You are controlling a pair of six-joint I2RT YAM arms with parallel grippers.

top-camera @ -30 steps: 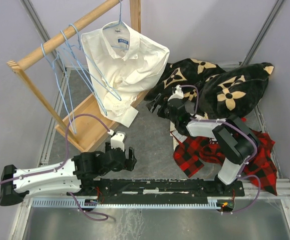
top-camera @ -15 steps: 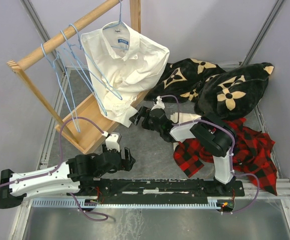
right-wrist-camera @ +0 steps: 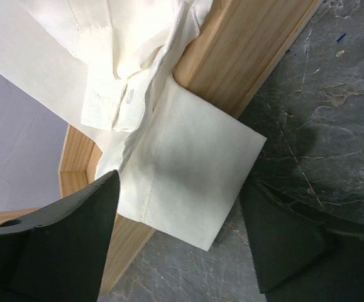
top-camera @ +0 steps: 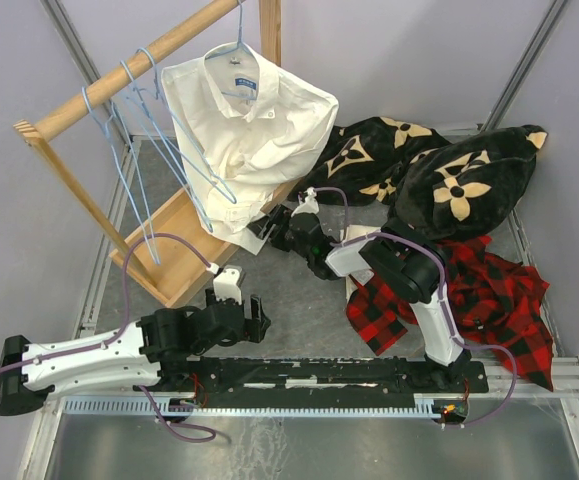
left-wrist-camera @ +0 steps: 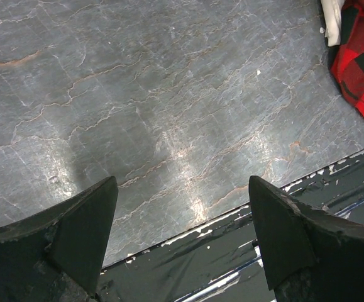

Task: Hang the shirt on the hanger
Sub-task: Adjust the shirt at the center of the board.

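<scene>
The cream-white shirt (top-camera: pixel 254 130) hangs from a light-blue wire hanger (top-camera: pixel 231 48) on the wooden rail (top-camera: pixel 129 72), draped down over the rack's wooden base. Its cuff (right-wrist-camera: pixel 191 189) lies over the base edge, between my right gripper's open fingers. My right gripper (top-camera: pixel 269 232) is open at the shirt's lower hem, fingers either side of the cuff and not closed on it (right-wrist-camera: pixel 182 245). My left gripper (top-camera: pixel 247 312) is open and empty above the bare grey floor (left-wrist-camera: pixel 182 233), near the front rail.
Three spare light-blue hangers (top-camera: pixel 134 130) hang on the rail left of the shirt. The wooden rack base (top-camera: pixel 174 255) sits at centre left. A black flowered blanket (top-camera: pixel 439 170) and a red-and-black plaid garment (top-camera: pixel 489 300) lie at the right.
My right gripper has swung left from the blanket to the shirt's hanging cuff at the rack base. My left gripper has stayed almost still near the front rail.
</scene>
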